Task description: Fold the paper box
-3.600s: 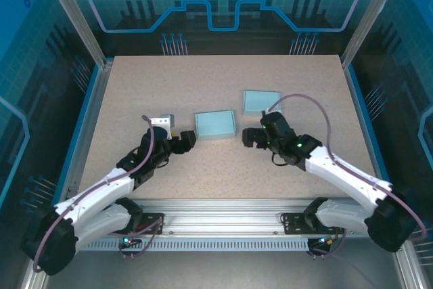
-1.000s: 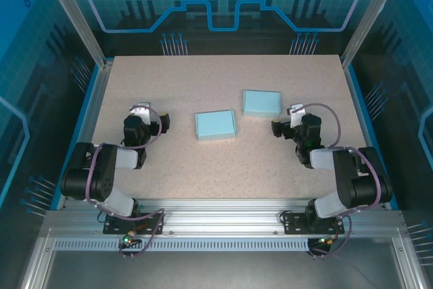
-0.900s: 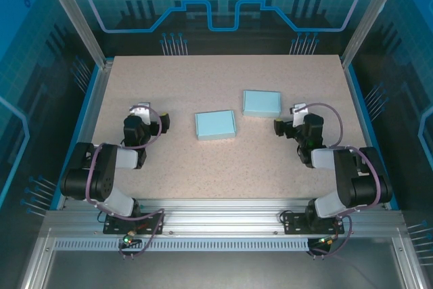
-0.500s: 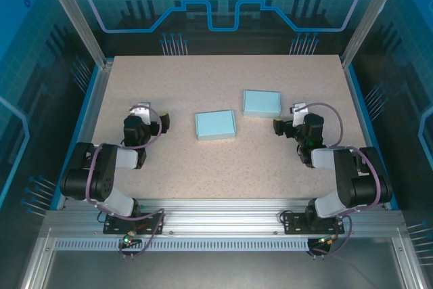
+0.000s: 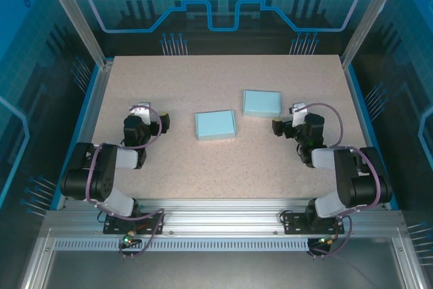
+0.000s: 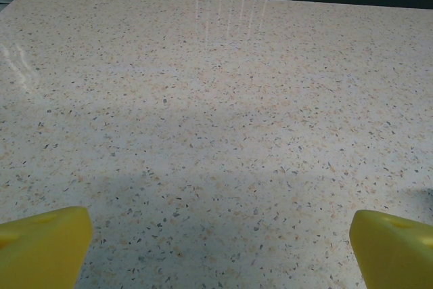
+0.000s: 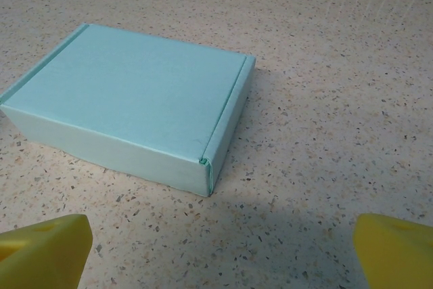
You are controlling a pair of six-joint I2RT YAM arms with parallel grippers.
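Observation:
Two closed light-blue paper boxes lie flat on the speckled table, one at the middle (image 5: 215, 125) and one further back to the right (image 5: 262, 103). My left gripper (image 5: 150, 117) is drawn back at the left, well apart from the middle box. It stands open (image 6: 220, 248) over bare table, with yellow fingertips (image 6: 44, 241) at the frame's lower corners. My right gripper (image 5: 287, 118) is drawn back at the right, just right of the back box. It is open (image 7: 220, 248) with nothing between the fingers, and that box (image 7: 128, 116) lies ahead of it, lid shut.
The table (image 5: 223, 167) is bounded by metal posts and blue panel walls on three sides. Both arms are folded back over their bases near the front rail (image 5: 223, 208). Bare table lies between the two grippers in front of the boxes.
Both arms, earlier stretched toward the middle box, have folded back to the sides. Over the last second only the right gripper shifted slightly; the boxes have not moved.

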